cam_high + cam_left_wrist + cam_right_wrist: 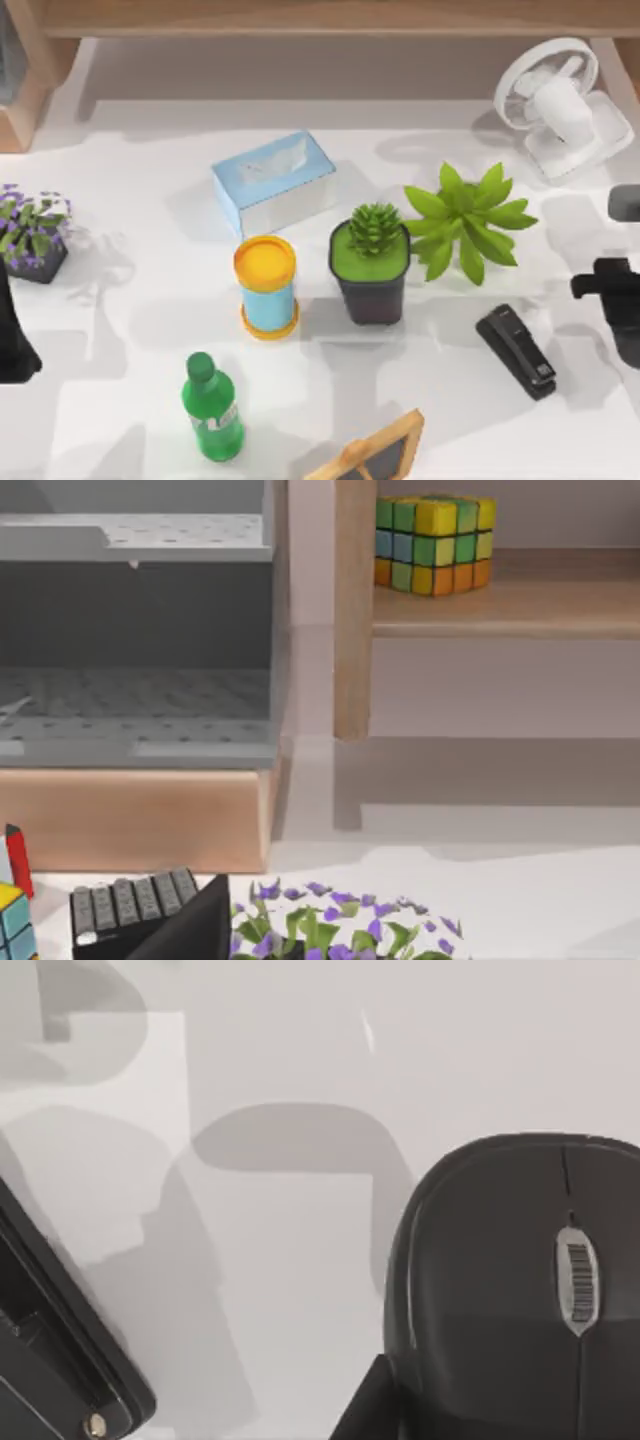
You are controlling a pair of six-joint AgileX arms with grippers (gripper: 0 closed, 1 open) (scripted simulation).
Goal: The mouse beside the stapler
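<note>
- Right tool point(612, 285) hangs at the counter's right edge; I cannot tell its grip, though the black mouse point(520, 1290) sits directly under it.
- Stapler point(516, 351) lies nearby, toward the counter's middle.
- Risk: descending carelessly could knock the stapler.
- White counter point(130, 300), cluttered; left tool point(12, 345) parked.

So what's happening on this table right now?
The right arm sits at the table's right edge, near the black stapler. Its wrist camera looks down on a dark mouse lying on the white table, with the stapler's end a little way off. The mouse is apart from the stapler, and whether it is gripped can't be told. The left arm waits at the left edge by a purple-flowered plant.
</note>
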